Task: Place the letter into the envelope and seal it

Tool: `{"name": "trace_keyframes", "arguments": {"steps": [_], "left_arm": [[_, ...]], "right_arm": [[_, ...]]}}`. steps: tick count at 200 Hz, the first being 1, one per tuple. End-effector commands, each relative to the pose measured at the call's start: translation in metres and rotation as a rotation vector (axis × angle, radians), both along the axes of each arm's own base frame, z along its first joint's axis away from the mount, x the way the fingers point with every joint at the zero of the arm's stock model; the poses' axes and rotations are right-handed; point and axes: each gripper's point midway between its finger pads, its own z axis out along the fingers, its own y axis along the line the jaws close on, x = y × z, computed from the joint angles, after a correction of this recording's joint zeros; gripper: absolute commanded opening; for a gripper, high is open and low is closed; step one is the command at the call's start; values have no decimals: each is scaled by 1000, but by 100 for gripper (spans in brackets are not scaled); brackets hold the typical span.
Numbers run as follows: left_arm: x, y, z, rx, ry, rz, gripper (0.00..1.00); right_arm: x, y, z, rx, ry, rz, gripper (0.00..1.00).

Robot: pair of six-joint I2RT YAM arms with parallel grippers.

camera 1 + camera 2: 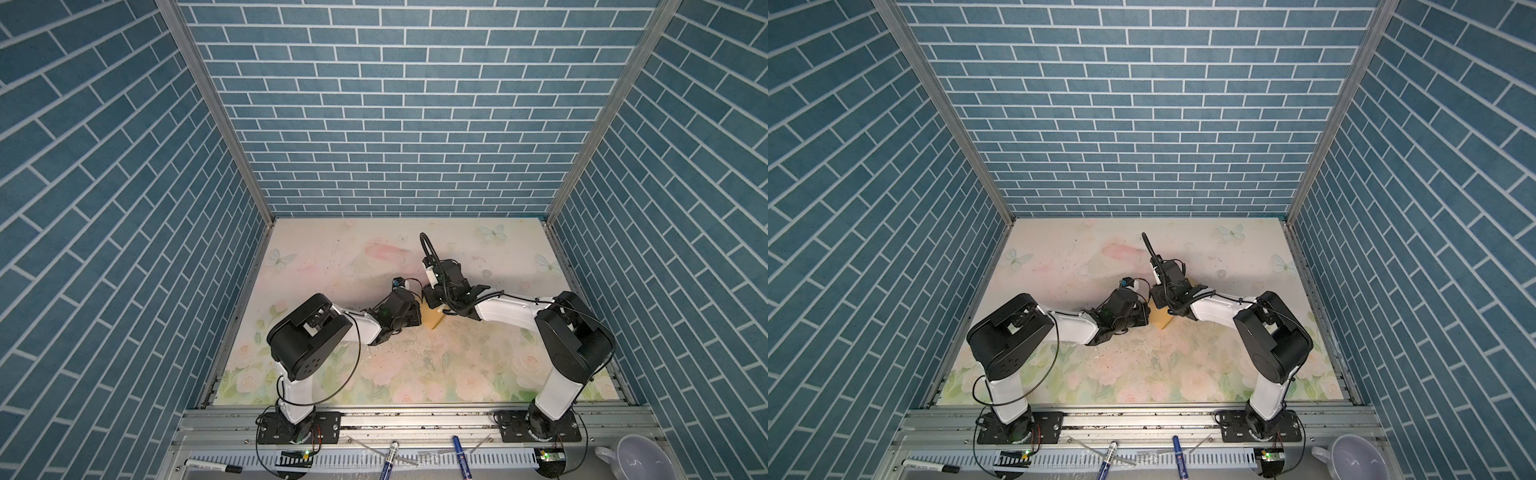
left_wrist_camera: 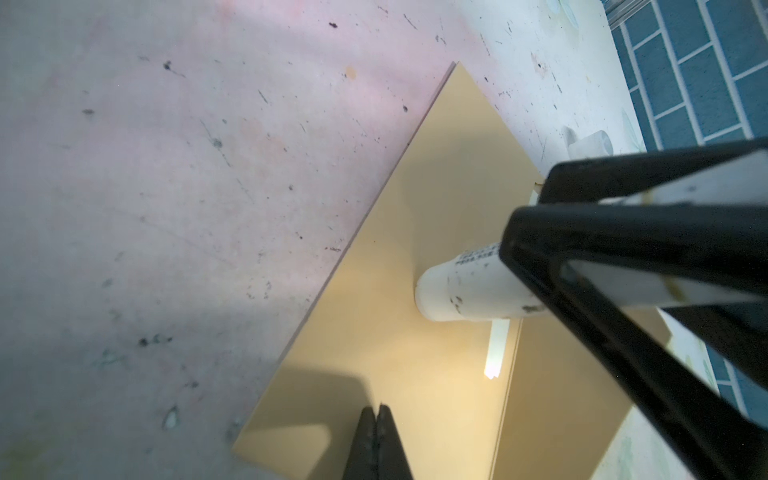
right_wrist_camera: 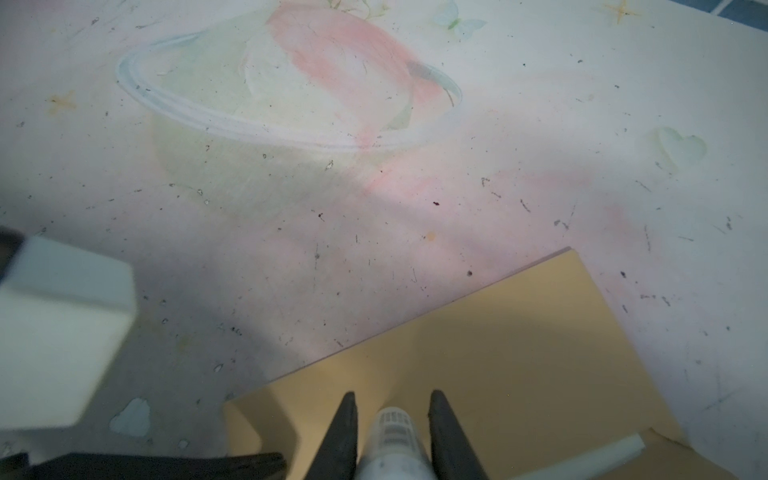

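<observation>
The tan envelope (image 2: 395,332) lies flat on the floral table near its middle; in both top views only a corner of the envelope (image 1: 434,319) (image 1: 1162,319) shows between the two wrists. My left gripper (image 2: 377,411) is shut and empty, its tips down on the paper. My right gripper (image 3: 392,397) is shut on a white tube (image 3: 392,428), whose round end (image 2: 440,291) rests on the envelope (image 3: 519,345). A thin pale strip (image 2: 496,353) shows along a fold line. I cannot tell whether it is the letter, and no cream sheet is in view.
A small white cap (image 2: 590,141) lies on the table beyond the envelope. Three markers (image 1: 388,457) (image 1: 461,455) (image 1: 212,467) and a white cup (image 1: 636,457) sit on the front ledge. Blue brick walls close in the table (image 1: 478,374) on three sides.
</observation>
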Motion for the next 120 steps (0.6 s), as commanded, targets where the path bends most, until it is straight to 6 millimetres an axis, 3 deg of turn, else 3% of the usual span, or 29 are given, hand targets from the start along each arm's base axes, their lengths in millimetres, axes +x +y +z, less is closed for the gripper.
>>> {"name": "trace_keyframes", "arguments": {"steps": [1,120], "left_arm": [[-40,40,-69,202,208,-1,0],[-41,41,-74,212,220,-1,0]], "right_arm": [[17,-12,-1,-44,-49,-40,0],[35,-27,-8,-50,-51,-79,0]]}}
